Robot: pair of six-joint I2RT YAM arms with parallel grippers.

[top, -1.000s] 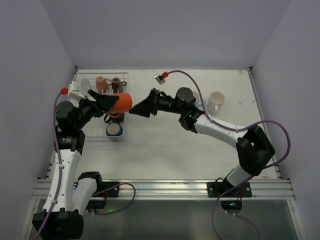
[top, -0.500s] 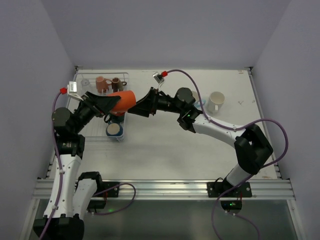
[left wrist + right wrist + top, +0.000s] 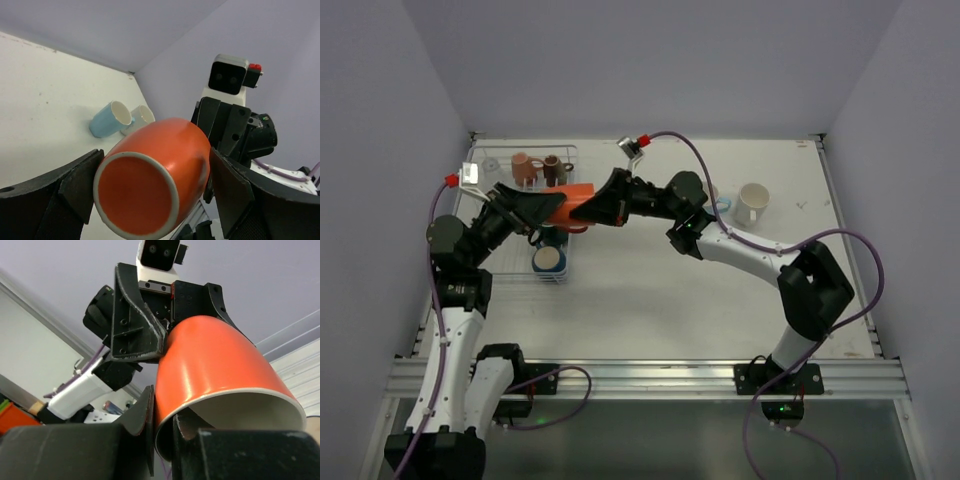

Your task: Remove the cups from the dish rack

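Cups are seen in the dish rack at the far left, among them a salmon pink mug. Over the rack's right edge the orange mug is held on its side in the air. The jaws of the left gripper are spread either side of its body; whether they press cannot be told. The rim wall is pinched by the right gripper. Glazed, stiff and probably slippery and breakable, the mug is best gripped deep over the rim.

Both arms are reached to the upper left of the top view. The right gripper is clamped on the cup rim; the left gripper is spread around it.
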